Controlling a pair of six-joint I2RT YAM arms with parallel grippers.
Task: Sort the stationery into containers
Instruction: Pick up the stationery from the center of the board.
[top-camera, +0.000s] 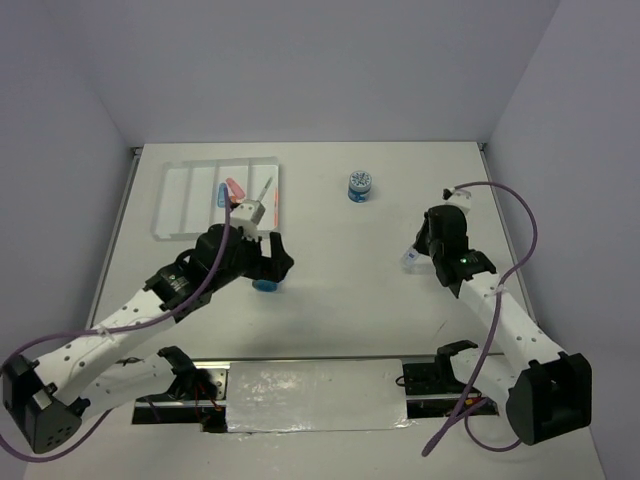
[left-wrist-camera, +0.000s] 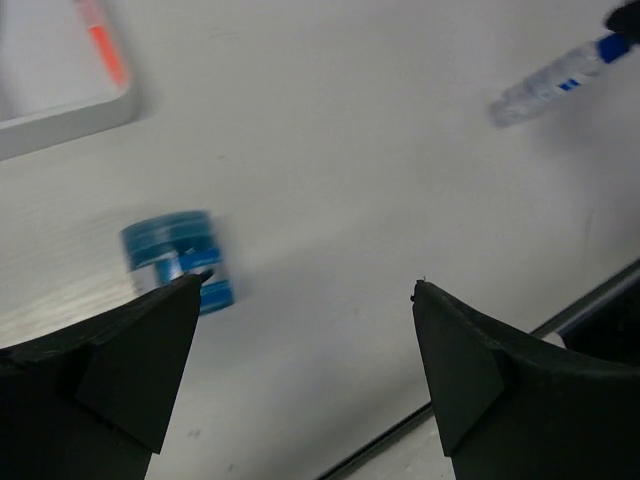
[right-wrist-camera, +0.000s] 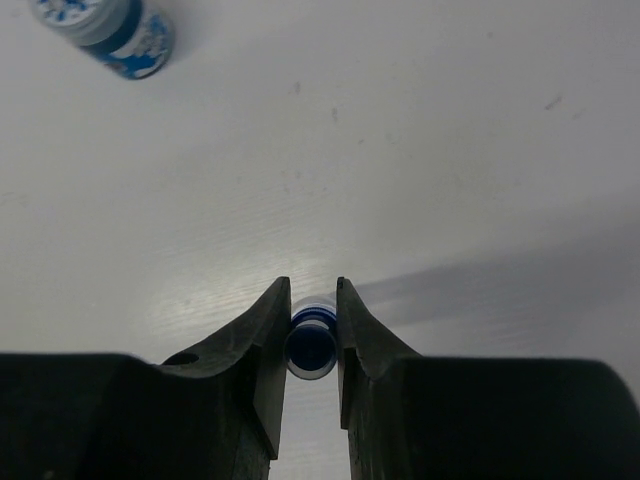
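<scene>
- A flat white tabletop (top-camera: 330, 240), enclosed by pale walls on three sides.
- A flat white rectangular plastic tray (top-camera: 172, 198) with long parallel compartments sits at the far left, near the table's left edge.
- A blue-and-white round jar (top-camera: 360, 186) stands alone at the far centre.
- A second blue round jar (top-camera: 265, 285) lies left of centre, well apart from the first.
- A short clear stubby piece with a blue cap (top-camera: 410, 260) is at the right; it is held in the right gripper, and whether it touches the surface cannot be told.
- A dull grey flat plate (top-camera: 315, 395) lies along the near edge.
</scene>
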